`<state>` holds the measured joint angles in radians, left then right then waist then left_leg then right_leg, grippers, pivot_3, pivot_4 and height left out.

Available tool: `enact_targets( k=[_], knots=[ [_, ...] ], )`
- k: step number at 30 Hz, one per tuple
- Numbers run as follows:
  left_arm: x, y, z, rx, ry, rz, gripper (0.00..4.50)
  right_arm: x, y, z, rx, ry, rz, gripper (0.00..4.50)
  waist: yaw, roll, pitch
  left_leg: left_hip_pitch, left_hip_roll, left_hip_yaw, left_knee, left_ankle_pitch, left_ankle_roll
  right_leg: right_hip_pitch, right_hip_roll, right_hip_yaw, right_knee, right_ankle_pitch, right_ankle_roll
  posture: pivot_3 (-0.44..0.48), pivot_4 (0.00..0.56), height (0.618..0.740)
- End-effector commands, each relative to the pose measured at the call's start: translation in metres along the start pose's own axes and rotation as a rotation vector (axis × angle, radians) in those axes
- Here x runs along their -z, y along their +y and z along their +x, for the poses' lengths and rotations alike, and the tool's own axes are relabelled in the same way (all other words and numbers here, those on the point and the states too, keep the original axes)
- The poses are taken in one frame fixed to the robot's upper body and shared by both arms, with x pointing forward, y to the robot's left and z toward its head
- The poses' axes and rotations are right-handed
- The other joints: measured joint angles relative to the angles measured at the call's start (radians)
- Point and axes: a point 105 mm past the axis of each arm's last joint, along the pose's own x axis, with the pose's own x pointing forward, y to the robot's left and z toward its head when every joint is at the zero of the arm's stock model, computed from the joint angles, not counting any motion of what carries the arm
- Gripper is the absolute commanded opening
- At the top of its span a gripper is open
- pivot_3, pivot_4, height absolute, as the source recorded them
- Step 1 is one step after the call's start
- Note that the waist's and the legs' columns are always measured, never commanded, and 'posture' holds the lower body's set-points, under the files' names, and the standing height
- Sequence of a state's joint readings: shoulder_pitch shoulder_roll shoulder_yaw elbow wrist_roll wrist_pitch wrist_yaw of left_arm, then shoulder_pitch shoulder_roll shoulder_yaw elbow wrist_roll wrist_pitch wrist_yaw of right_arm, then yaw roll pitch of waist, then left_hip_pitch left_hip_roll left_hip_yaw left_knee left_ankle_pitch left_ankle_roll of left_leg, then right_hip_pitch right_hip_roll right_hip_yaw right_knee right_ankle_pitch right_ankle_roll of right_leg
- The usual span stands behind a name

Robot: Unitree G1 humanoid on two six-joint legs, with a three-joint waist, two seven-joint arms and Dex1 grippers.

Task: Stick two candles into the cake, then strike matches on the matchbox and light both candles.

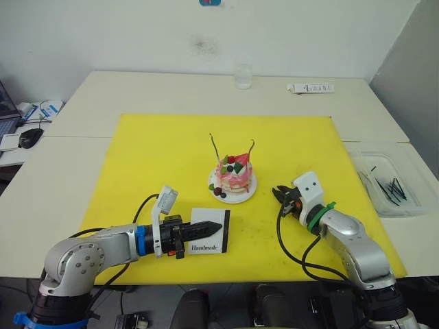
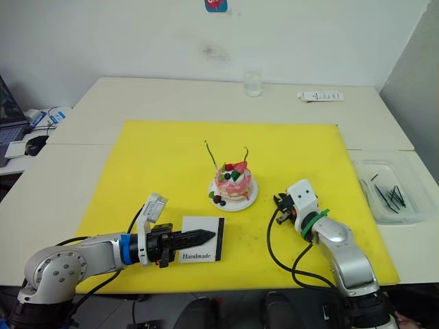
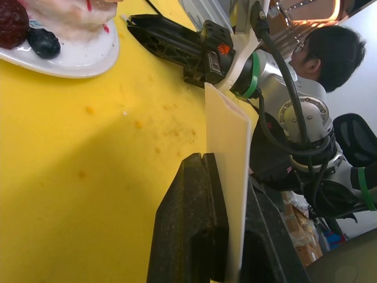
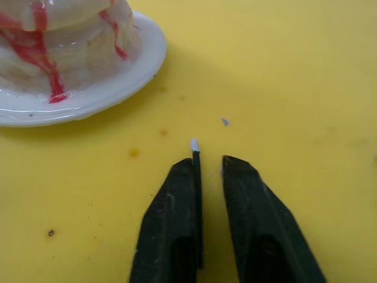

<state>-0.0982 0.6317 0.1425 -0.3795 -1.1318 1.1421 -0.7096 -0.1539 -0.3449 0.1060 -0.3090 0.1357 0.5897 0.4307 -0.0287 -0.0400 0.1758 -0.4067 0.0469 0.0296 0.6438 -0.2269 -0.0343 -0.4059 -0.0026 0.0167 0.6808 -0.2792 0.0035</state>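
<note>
On the pale counter lies a yellow mat. Left tool clamps the "Handmade" matchbox. Mid-mat, the cake bears both candles. Right tool, slightly parted, has a match between its fingers, not yet gripped.

From my seat, the matchbox is partly covered by the left gripper, but its lettering is fully visible. The matches in the right-hand tray are too small to count (a dark tangle). The cake is cropped in the right wrist view.
</note>
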Motion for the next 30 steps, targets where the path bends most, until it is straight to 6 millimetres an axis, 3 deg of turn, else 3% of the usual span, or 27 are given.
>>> enact_targets(
  k=[1,9,16,22,30],
  knots=[
    [-0.004,-0.003,0.002,0.016,-0.017,0.021,0.00,0.005,0.001,-0.001,0.002,0.025,0.002,0.01,0.000,0.000,0.000,0.000,0.000,0.000,0.000,0.000,0.000,0.000,0.000,0.000,0.000,0.000,0.000,0.000,0.150,0.740],
    [-0.004,-0.001,0.002,0.005,-0.026,0.018,0.00,-0.009,0.005,-0.004,-0.020,-0.031,0.009,0.01,0.000,0.000,0.000,0.000,0.000,0.000,0.000,0.000,0.000,0.000,0.000,0.000,0.000,0.000,0.000,0.000,0.150,0.740],
    [-0.013,0.003,0.007,-0.029,-0.051,0.046,0.00,-0.044,0.011,-0.022,-0.127,-0.115,-0.076,0.01,0.001,0.000,0.000,0.000,0.000,0.000,0.000,0.000,0.000,0.000,0.000,0.000,0.000,0.000,0.000,0.000,0.150,0.740],
    [-0.030,0.004,0.023,-0.070,-0.078,0.186,0.00,-0.086,0.033,-0.046,-0.302,-0.192,-0.255,0.01,0.002,0.000,0.000,0.000,-0.001,0.000,0.000,0.000,0.000,0.000,0.000,0.000,0.000,0.000,0.000,0.000,0.150,0.740],
    [-0.044,-0.001,0.034,-0.062,-0.141,0.251,0.00,-0.093,0.057,-0.058,-0.468,-0.150,-0.385,0.01,0.002,0.000,0.000,-0.001,0.000,-0.001,0.000,0.000,0.000,0.000,0.000,-0.001,-0.001,0.000,0.000,0.000,0.150,0.740]
  ],
)
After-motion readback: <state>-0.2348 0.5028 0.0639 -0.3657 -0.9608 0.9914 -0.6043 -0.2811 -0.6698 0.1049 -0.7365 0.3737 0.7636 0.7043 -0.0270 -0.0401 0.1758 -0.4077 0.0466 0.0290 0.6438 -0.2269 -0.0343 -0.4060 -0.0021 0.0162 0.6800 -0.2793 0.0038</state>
